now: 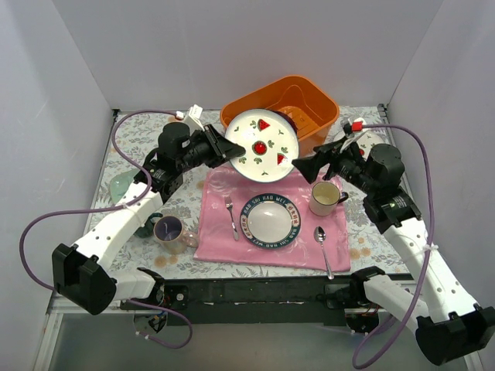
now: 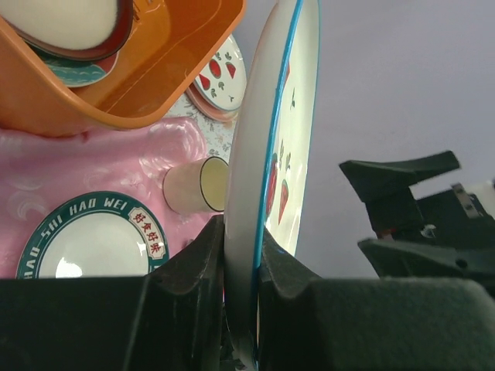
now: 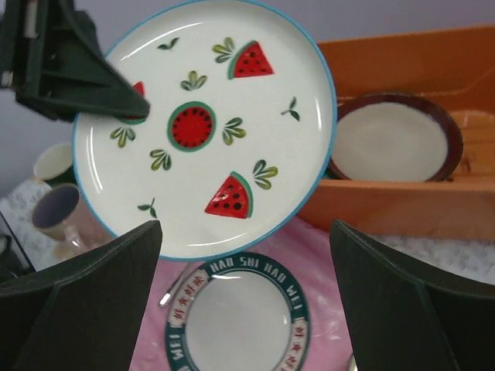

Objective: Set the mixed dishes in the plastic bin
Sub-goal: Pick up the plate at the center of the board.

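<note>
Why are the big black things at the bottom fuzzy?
Right wrist view: the right claw sits very near the lens, so its dark fingers blur; the round white watermelon plate is sharp, with a faint shine near its top rim. Left wrist view: the left claw pinching that plate looks soft too.

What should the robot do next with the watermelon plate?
Probably pass it from the left gripper to the right one. The left gripper pinches the watermelon plate by its rim, holding it in the air at the bin's front wall; the right gripper is open, not touching it.
</note>
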You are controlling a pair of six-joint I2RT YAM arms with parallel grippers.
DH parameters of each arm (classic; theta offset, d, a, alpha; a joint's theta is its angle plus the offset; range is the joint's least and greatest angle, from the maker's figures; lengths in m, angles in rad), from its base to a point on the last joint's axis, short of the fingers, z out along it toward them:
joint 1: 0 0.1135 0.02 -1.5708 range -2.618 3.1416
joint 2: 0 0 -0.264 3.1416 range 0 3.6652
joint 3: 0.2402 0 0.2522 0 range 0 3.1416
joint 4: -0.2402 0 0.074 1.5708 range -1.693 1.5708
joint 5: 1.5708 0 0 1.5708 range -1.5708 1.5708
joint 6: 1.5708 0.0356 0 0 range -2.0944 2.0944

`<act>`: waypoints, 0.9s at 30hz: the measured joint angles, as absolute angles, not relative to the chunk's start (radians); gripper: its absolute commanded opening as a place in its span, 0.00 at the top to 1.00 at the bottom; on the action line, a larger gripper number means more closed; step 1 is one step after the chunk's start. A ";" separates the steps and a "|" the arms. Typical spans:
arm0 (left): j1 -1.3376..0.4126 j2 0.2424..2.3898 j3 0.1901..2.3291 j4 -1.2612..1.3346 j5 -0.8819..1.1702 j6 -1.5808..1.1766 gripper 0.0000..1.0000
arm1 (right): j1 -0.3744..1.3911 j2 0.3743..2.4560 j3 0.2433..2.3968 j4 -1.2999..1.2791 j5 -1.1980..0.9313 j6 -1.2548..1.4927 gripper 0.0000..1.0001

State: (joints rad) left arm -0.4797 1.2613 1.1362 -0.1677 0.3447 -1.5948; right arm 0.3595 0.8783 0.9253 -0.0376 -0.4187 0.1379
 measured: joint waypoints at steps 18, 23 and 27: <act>-0.480 1.245 1.105 -0.096 0.389 -1.598 1.00 | 0.296 1.105 0.926 -0.008 -0.431 0.815 0.27; -0.480 1.245 1.104 -0.079 0.407 -1.604 1.00 | 0.296 1.145 0.927 0.041 -0.492 0.875 0.52; -0.475 1.246 1.100 -0.081 0.405 -1.607 1.00 | 0.297 1.157 0.936 0.090 -0.540 0.906 0.99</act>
